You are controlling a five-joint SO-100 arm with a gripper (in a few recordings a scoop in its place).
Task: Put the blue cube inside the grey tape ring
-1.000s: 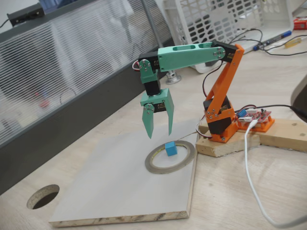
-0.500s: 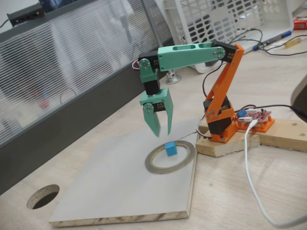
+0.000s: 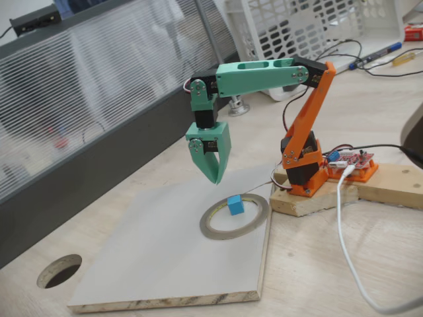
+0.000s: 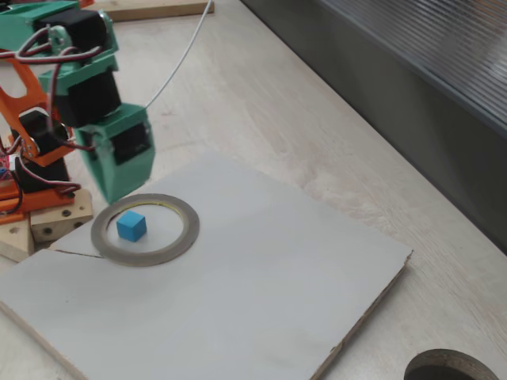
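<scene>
**Blue cube lies inside the tape ring, gripper raised above it**

At the far left of a fixed view a dark round hole (image 3: 59, 271) with a wooden rim is cut into the light wooden table (image 3: 330, 264); in the other fixed view it sits at the lower right corner (image 4: 444, 368). Next comes the pale grey board (image 3: 165, 251), lying flat on the table.

Toward the board's right edge lies the grey tape ring (image 3: 213, 231), flat, its yellowish inner edge showing (image 4: 186, 229). The blue cube (image 3: 234, 205) rests on the board inside the ring's opening, close to the inner edge at about 1 o'clock from the ring's centre in that view; in the other view it sits near 10 o'clock of the opening (image 4: 131, 226).

The green gripper (image 3: 215, 177) hangs in the air, tips down, at about 11 o'clock from the cube, touching nothing. Its two fingers meet at the tips, pressed together and empty.

Further right, the arm's orange base (image 3: 304, 168) stands on a wooden block (image 3: 310, 201), with a white cable (image 3: 344, 231) trailing across the table.
</scene>
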